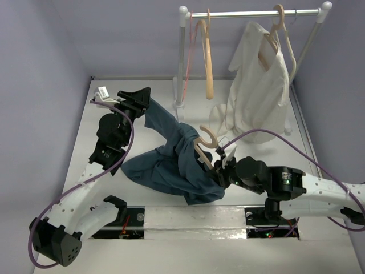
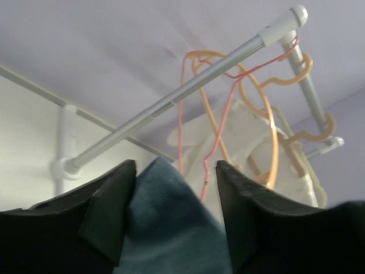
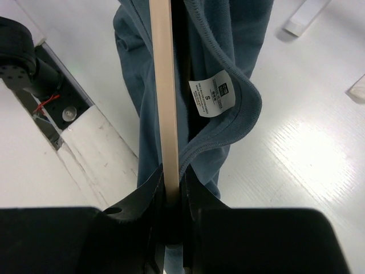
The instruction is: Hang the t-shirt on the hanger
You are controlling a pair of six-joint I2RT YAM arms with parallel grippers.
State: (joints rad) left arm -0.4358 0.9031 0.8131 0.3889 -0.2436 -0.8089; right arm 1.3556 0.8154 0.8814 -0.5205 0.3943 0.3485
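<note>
Rack (image 1: 251, 12) at the back of the table (image 1: 159, 91), taken as our reference.

- The t-shirt (image 1: 171, 160) lies in front of the rack, toward its left end. It is mostly heaped on the table, with one part drawn up and back toward the rack's left post.
- Left gripper (image 2: 175, 174) is at that raised part, near the left post. Its jaws are closing on a fold of teal cloth, which fills the gap between the two fingers.
- The hanger (image 1: 205, 142) is in front of the rack's left part, set into the shirt's upper end. The hook pokes out above the cloth, curving toward the rack.
- Right gripper (image 3: 173, 185) is just in front of the hanger, on the side away from the rack. Its jaws are pressed onto the hanger's thin edge. In the wrist view, the collar with its pale label (image 3: 212, 93) loops right beside the hanger, and there is cloth on both sides.
- On the rack hang a cream garment (image 1: 256, 97) at the right, and a yellow-orange hanger (image 1: 208, 63) and a thin pink hanger (image 1: 187, 57) at the left.
</note>
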